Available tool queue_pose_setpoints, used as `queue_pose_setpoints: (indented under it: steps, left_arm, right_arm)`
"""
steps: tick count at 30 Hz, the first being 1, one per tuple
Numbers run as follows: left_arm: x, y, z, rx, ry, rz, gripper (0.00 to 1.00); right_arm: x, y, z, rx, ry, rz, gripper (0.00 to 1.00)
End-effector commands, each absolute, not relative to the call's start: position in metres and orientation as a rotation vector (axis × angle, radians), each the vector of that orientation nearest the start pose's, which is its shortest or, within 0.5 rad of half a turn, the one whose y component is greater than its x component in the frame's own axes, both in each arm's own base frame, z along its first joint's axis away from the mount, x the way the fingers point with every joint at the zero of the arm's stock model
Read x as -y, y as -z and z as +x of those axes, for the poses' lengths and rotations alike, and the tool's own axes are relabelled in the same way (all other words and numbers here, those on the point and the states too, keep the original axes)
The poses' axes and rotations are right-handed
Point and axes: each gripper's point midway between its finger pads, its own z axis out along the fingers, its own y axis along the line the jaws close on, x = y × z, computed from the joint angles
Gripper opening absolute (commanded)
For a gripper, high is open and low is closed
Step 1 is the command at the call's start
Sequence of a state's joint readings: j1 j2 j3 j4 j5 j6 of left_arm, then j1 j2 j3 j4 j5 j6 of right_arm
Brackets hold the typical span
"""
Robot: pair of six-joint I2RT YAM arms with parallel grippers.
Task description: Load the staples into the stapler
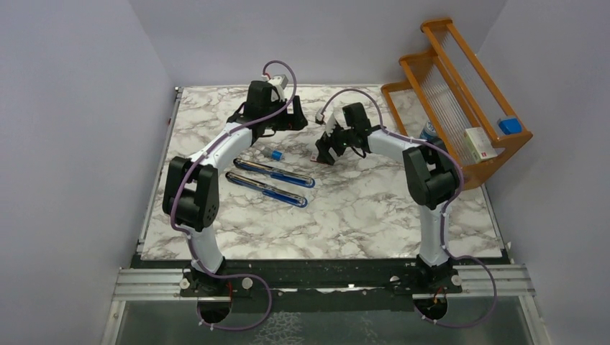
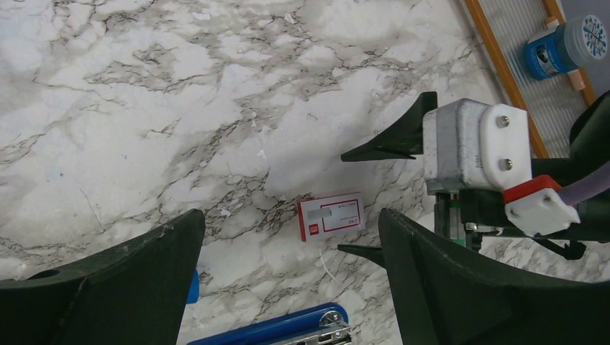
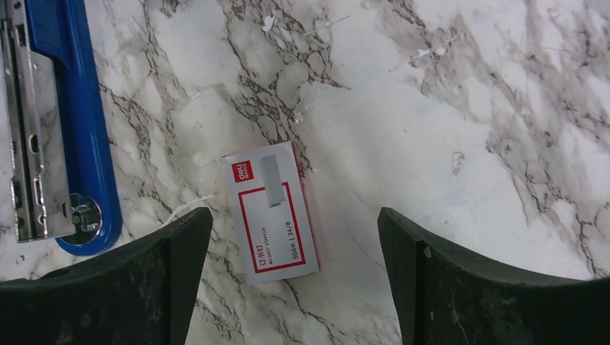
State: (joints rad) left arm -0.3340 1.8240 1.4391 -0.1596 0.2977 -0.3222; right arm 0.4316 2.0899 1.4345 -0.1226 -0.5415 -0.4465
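Left tool (image 2: 288, 241) and right tool (image 3: 292, 219) gape empty over the staple box (image 3: 272, 212), which lies flat on the bench (image 3: 467, 108), stapler (image 3: 79, 144) end nearby.

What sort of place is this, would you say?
Probably a robot lab test cell: plain walls close around a marble-look table, left arm and right arm bolted at its edge, a stapler and staple box as props.
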Motion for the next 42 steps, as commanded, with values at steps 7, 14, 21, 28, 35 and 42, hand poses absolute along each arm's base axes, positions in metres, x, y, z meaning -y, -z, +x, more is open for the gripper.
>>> queue_pose_setpoints:
  steps: [7, 14, 21, 28, 35, 42]
  left_arm:
    - [0.238, -0.178, 0.465, -2.17, 0.767, 0.166, 0.91]
    - [0.24, -0.17, 0.464, -2.191, 0.789, 0.155, 0.87]
    - [0.243, -0.158, 0.463, -2.208, 0.826, 0.099, 0.77]
    - [0.248, -0.152, 0.467, -2.207, 0.907, 0.039, 0.71]
    - [0.257, -0.134, 0.467, -2.222, 1.026, -0.078, 0.59]
    - [0.26, -0.106, 0.472, -2.229, 1.071, -0.153, 0.49]
  right_arm:
    - [-0.284, -0.011, 0.432, -1.989, -0.624, -1.361, 0.87]
    - [-0.273, 0.003, 0.423, -2.027, -0.595, -1.41, 0.76]
    - [-0.273, 0.005, 0.417, -2.021, -0.614, -1.425, 0.54]
    - [-0.271, 0.006, 0.412, -2.005, -0.61, -1.438, 0.45]
    - [-0.267, 0.012, 0.406, -2.016, -0.607, -1.442, 0.41]
    - [-0.266, 0.013, 0.403, -2.022, -0.612, -1.436, 0.41]
